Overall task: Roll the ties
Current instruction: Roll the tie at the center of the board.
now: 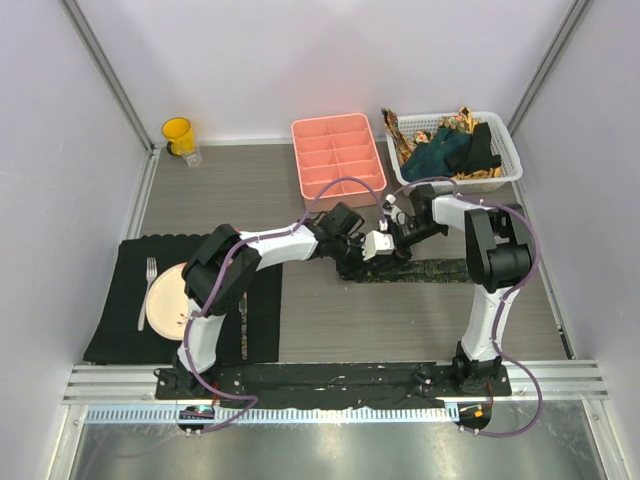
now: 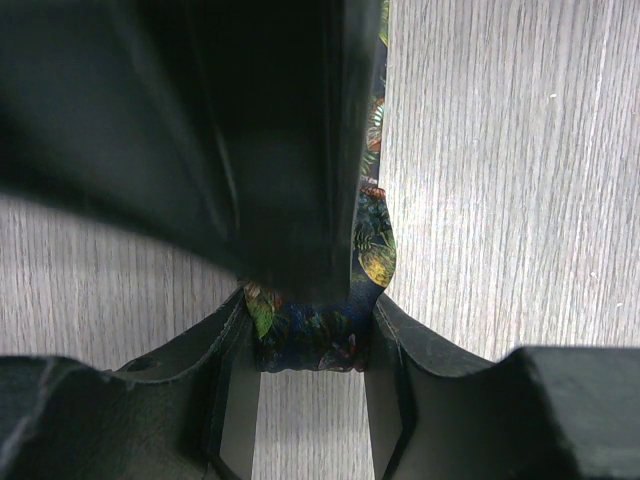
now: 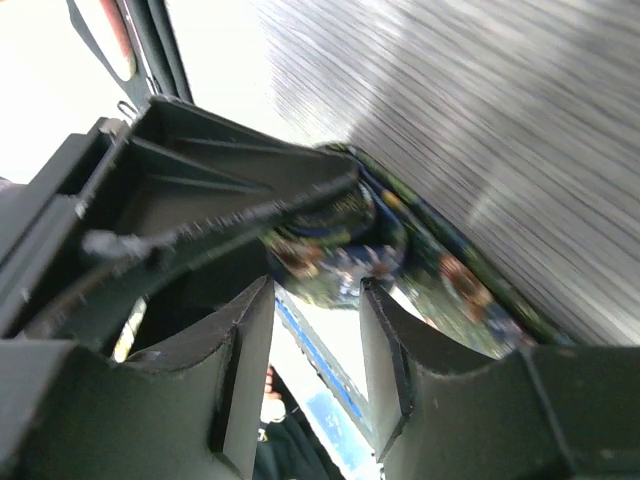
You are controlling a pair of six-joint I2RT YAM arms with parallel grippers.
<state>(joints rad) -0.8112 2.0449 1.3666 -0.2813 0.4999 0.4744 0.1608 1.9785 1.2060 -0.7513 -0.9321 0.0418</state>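
Note:
A dark tie with a small multicoloured pattern (image 1: 430, 270) lies flat across the middle of the table, its left end wound into a small roll. My left gripper (image 1: 360, 248) is shut on that roll, which sits squeezed between its two fingertips in the left wrist view (image 2: 312, 340). My right gripper (image 1: 388, 238) faces it from the other side. Its jaws stand apart, with the roll (image 3: 335, 250) just beyond the fingertips (image 3: 375, 300) and the tie's loose length (image 3: 465, 295) trailing off to the right. One finger of the right gripper fills the top of the left wrist view.
A white basket (image 1: 505, 150) at the back right holds more ties, teal, black and gold-brown. A pink compartment tray (image 1: 338, 155) stands beside it and a yellow cup (image 1: 178, 135) at the back left. A black placemat (image 1: 120, 330) with a plate (image 1: 165, 300) and a fork (image 1: 147, 290) lies at the front left.

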